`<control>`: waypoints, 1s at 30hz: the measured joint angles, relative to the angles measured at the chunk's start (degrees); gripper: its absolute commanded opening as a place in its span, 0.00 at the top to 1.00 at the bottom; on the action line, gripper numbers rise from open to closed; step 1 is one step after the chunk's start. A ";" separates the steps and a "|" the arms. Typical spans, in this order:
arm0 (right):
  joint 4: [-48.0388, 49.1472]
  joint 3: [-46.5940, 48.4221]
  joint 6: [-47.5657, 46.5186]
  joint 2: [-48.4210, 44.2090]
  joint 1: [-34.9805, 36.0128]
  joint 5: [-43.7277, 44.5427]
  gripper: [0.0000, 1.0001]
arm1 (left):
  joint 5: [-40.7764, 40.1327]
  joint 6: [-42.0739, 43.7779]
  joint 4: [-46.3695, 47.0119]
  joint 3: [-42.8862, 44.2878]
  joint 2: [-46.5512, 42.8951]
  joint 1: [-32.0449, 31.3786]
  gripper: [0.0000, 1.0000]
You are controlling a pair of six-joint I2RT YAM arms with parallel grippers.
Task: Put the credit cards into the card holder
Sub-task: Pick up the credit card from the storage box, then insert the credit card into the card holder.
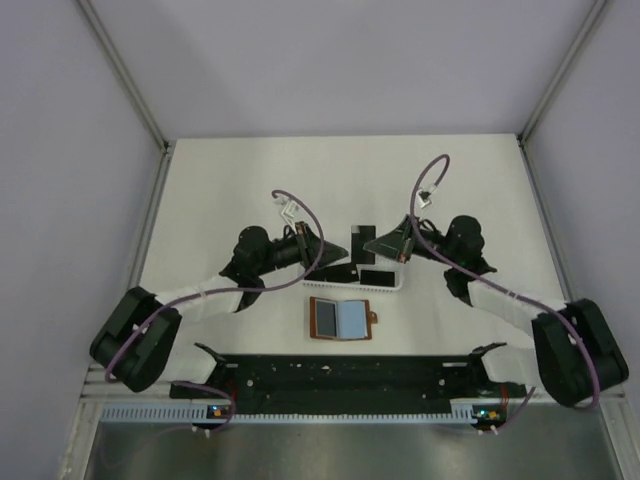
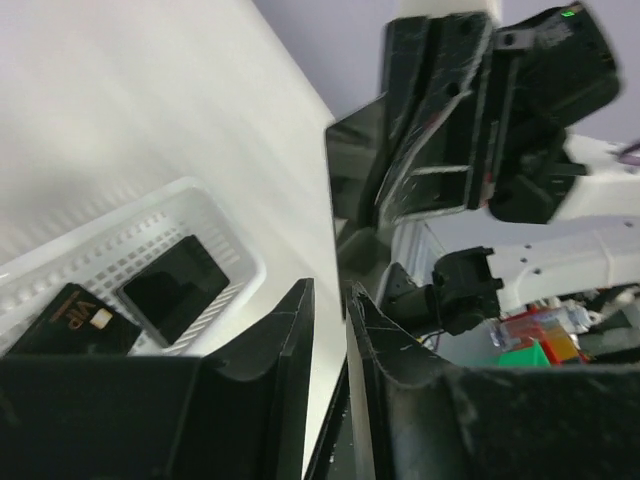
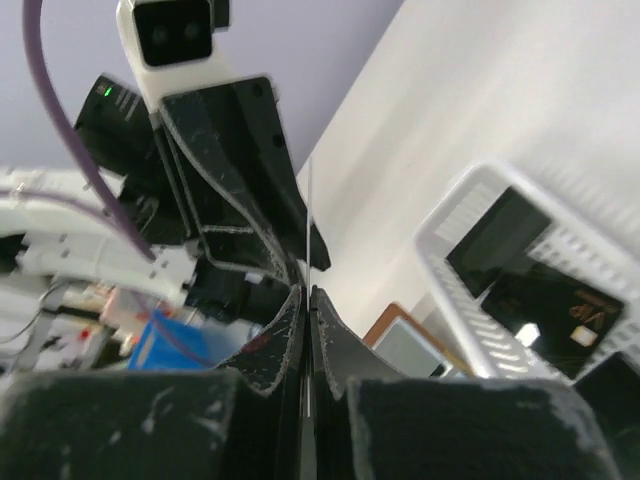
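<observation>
White tabletop (image 1: 250,180), bare walls. Right gripper (image 3: 308,300) is pinched shut on one credit card (image 2: 352,170), held flat, probably for sliding into a pocket. Left gripper (image 2: 330,320) is narrowly parted just beside that card, not gripping it. Other cards (image 2: 175,290) sit in the basket (image 2: 200,195) beneath both claws. The card holder (image 1: 340,318) lies open on the base side of the claws.

Card holder (image 1: 342,319): brown outside, bluish-grey pockets inside; credit cards (image 2: 175,288) glossy black, VIP card (image 2: 75,318) w/ gold lettering & a pale chip square, held card (image 2: 350,170) same black. Basket (image 2: 150,230) white plastic w/ rows of small slots; table (image 1: 250,190) off-white, walls (image 1: 60,100) pale lilac-grey. Left gripper (image 2: 328,290) & right gripper (image 3: 306,290) black w/ whitish scuffs, cable (image 3: 46,100) purple, LED (image 2: 570,13) green.
</observation>
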 measured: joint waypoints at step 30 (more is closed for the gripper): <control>-65.24 5.86 -15.47 -16.31 23.61 46.27 1.00 | -31.30 18.80 -38.16 -4.74 -18.47 -15.34 1.00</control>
